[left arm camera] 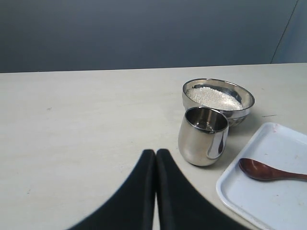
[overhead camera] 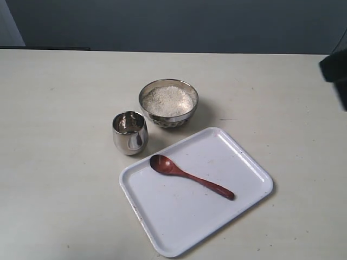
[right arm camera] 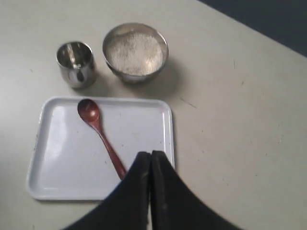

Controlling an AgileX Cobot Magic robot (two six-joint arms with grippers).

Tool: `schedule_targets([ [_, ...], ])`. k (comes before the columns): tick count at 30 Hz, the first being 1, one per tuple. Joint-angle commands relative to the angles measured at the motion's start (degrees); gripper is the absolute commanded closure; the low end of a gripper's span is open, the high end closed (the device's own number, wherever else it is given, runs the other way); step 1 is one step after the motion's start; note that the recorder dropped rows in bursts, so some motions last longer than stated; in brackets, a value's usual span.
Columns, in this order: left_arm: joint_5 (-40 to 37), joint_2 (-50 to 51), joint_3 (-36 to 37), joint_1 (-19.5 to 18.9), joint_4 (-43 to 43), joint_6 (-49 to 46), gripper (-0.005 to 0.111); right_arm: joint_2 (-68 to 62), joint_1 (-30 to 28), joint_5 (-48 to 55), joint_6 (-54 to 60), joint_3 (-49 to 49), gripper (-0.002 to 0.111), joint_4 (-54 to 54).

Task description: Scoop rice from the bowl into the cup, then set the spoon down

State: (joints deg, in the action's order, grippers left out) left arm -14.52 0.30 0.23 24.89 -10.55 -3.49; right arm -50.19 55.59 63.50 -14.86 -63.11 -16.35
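The steel bowl (overhead camera: pixel 168 103) stands mid-table with a mound of white rice (overhead camera: pixel 167 101) in it. Just left of it and a little nearer stands the small steel cup (overhead camera: pixel 130 132); no rice shows in it. The wooden spoon (overhead camera: pixel 191 176) lies on the white tray (overhead camera: pixel 238 200), its oval bowl toward the cup. My left gripper (left arm camera: pixel 156 152) is shut and empty, hovering short of the cup (left arm camera: pixel 203 136), away from the bowl (left arm camera: pixel 218 100). My right gripper (right arm camera: pixel 150 154) is shut and empty, high up and well to the right of the tray.
The pale table (overhead camera: pixel 59 108) stretches wide to the left and right of the objects. A dark part of the right arm (overhead camera: pixel 336 70) shows at the right edge of the exterior view. A dark wall rises behind the table.
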Motion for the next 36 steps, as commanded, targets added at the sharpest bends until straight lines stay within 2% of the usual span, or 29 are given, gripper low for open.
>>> schedule_targets([
  [1,0.75,-0.3,-0.23,0.33,0.09,0.37,0.106,7.0,-0.16,0.01,-0.25,0.05,0.108,-0.44],
  [8,0.75,-0.3,-0.23,0.33,0.09,0.37,0.106,15.31,-0.16,-2.25,-0.89,0.05,0.108,-3.74],
  [15,0.75,-0.3,-0.23,0.33,0.09,0.37,0.106,21.32,-1.49,-3.27,-12.46,3.58,0.108,-17.65],
  [19,0.75,-0.3,-0.23,0.33,0.09,0.37,0.106,24.31,-10.36,-9.87,-14.21,12.83,0.108,-21.19],
  [25,0.75,-0.3,-0.23,0.33,0.09,0.37,0.106,31.11,-28.09,-28.46,-18.35,28.35,0.108,-20.6],
  [29,0.75,-0.3,-0.23,0.33,0.09,0.37,0.106,35.21,-36.49,-38.68,-19.77,37.44,0.108,-13.68],
  [36,0.75,-0.3,-0.23,0.33,0.09,0.37,0.106,37.26,-45.92,-59.96,-19.67,51.26,0.108,0.04],
])
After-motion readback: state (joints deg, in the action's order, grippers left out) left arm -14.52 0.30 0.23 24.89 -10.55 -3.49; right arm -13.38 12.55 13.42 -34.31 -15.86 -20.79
